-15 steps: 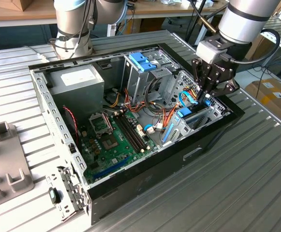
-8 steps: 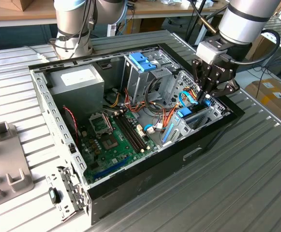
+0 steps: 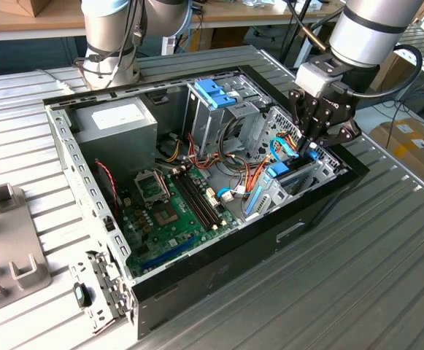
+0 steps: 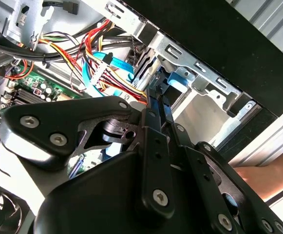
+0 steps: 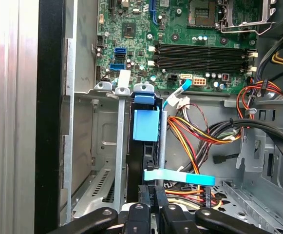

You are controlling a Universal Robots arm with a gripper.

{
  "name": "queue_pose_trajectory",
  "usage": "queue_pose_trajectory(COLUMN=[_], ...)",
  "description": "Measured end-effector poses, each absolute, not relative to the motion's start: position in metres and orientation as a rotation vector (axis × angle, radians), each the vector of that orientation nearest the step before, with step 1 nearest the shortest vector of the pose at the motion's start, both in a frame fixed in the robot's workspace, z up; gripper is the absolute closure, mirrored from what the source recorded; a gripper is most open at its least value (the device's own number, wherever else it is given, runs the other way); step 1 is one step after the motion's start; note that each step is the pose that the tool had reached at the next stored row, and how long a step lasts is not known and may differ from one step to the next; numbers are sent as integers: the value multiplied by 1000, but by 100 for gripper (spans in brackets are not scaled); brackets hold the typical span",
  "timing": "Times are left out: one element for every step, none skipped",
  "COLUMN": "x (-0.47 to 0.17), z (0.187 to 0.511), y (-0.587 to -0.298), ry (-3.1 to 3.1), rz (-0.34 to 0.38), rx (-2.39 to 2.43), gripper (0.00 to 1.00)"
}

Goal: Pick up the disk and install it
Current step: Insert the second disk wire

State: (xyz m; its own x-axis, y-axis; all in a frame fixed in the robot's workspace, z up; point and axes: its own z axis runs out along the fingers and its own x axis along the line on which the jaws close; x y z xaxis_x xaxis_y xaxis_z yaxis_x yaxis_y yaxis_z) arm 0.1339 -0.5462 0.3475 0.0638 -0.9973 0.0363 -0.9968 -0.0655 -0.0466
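Observation:
The disk (image 5: 145, 146) stands on edge in the metal drive bay (image 5: 102, 146) at the corner of the open computer case (image 3: 197, 284). Its blue plastic rail (image 5: 145, 125) faces the motherboard. In the exterior view the disk (image 3: 279, 172) is low in the case's right-hand end, just under my gripper (image 3: 310, 148). My gripper (image 5: 153, 195) reaches into the bay from above, its two thin fingers close together on the disk's near edge. In the second wrist view the gripper (image 4: 160, 95) points at the blue rail (image 4: 175, 80).
Bundles of red, yellow and orange wires (image 5: 199, 136) and a light-blue flat cable (image 5: 180, 178) lie right beside the bay. The motherboard (image 3: 171, 208), a grey power supply (image 3: 117, 120) and a tall cage with a blue top (image 3: 215, 95) fill the case. A person's hand (image 4: 268, 175) rests outside the case wall.

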Motion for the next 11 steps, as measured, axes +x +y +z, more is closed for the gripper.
queue_pose_trajectory(x=[134, 134, 134, 134, 134, 134, 134, 134, 134, 134, 134], z=[347, 347, 347, 347, 346, 346, 345, 345, 345, 345, 344], y=[-546, -546, -546, -546, -546, -546, -546, -546, -546, -546, -546], ry=[2141, 2141, 2141, 2141, 2141, 2141, 2141, 2141, 2141, 2141, 2141], rz=[-92, -91, -91, -91, -91, -91, -91, -91, -91, -91, -92], rx=[-2285, -2284, -2284, -2284, -2284, -2284, -2284, -2284, -2284, -2284, -2285], gripper=[84, 84, 84, 84, 84, 84, 84, 84, 84, 84, 84])
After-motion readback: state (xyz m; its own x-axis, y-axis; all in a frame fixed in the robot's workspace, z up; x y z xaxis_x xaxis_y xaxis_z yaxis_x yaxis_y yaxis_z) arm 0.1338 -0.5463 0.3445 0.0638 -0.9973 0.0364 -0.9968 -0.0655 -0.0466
